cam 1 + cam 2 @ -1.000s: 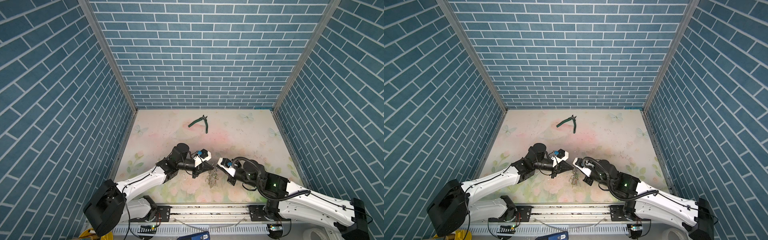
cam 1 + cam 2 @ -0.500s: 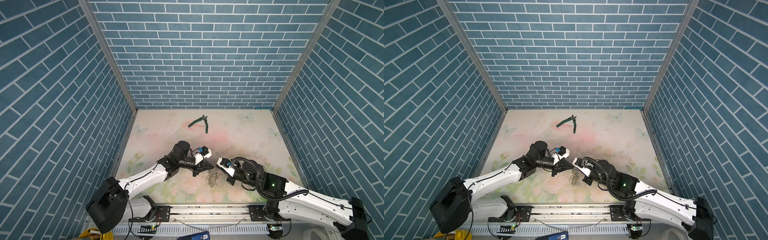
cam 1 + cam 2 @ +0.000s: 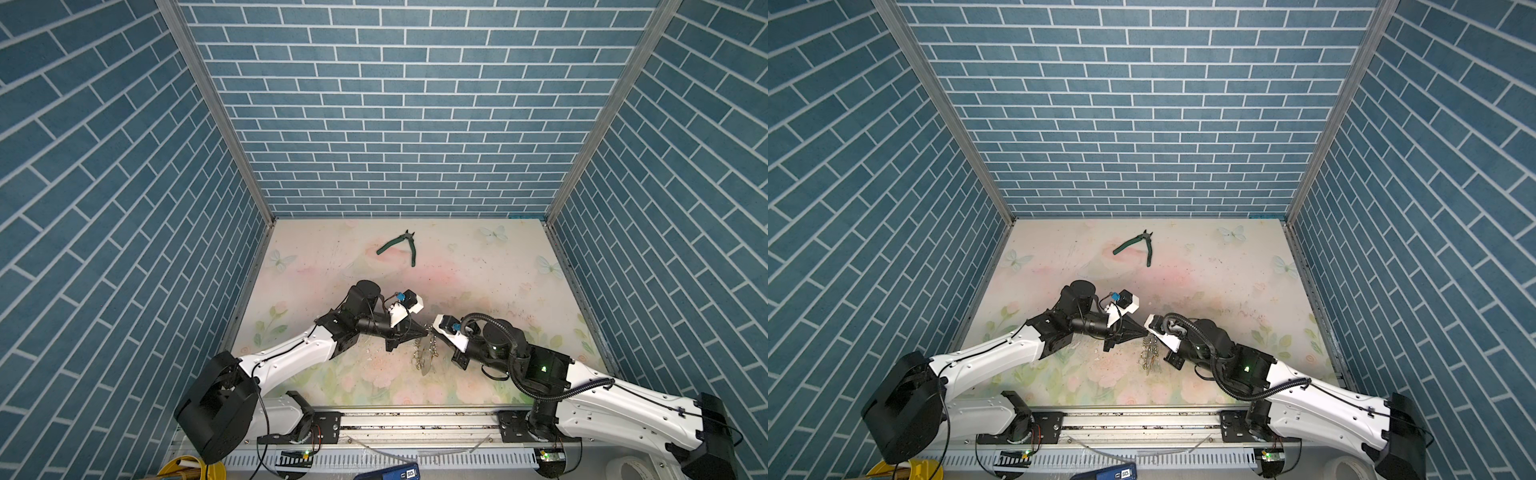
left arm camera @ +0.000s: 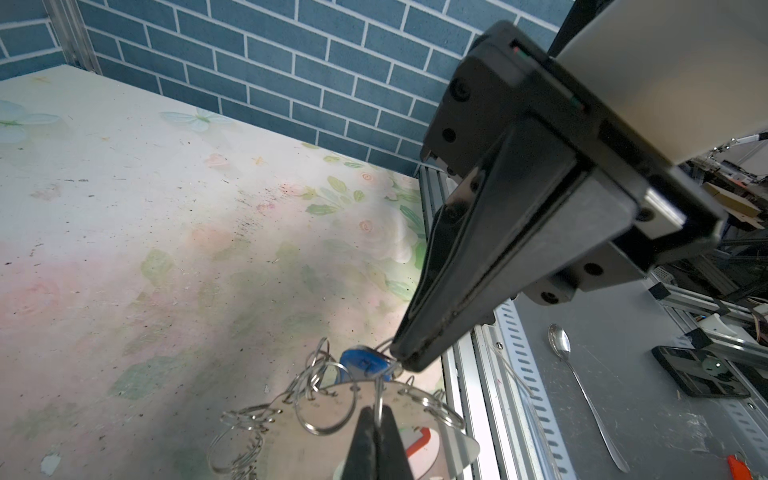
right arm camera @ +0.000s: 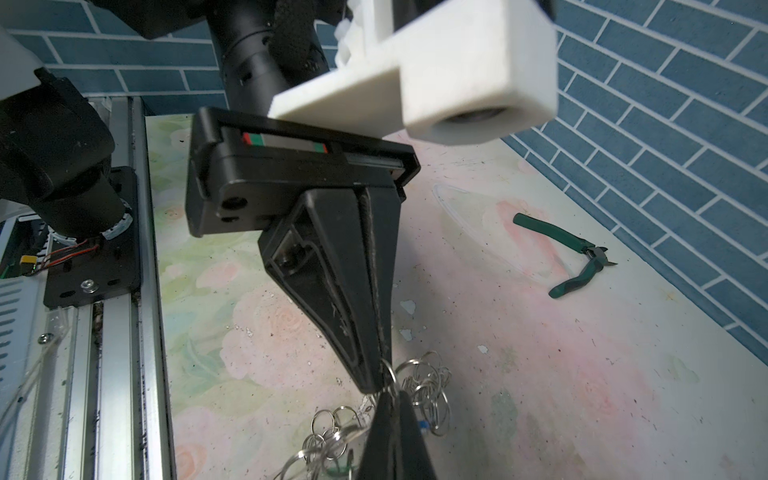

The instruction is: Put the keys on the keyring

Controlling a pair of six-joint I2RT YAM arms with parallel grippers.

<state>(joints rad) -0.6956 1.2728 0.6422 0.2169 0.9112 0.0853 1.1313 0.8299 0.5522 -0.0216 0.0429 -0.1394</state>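
The keyring (image 3: 424,360) is seen hanging between the two claws, toward 6 o'clock of the middle of the bench (image 3: 490,274). The left claw (image 5: 376,384) is pressed together on one of its small rings. The right claw (image 4: 404,362) is pinched on the wire loop of the keys (image 4: 362,366), whose blue tag touches its tip. Green-handled pliers (image 3: 400,246) are laid at 12 o'clock.
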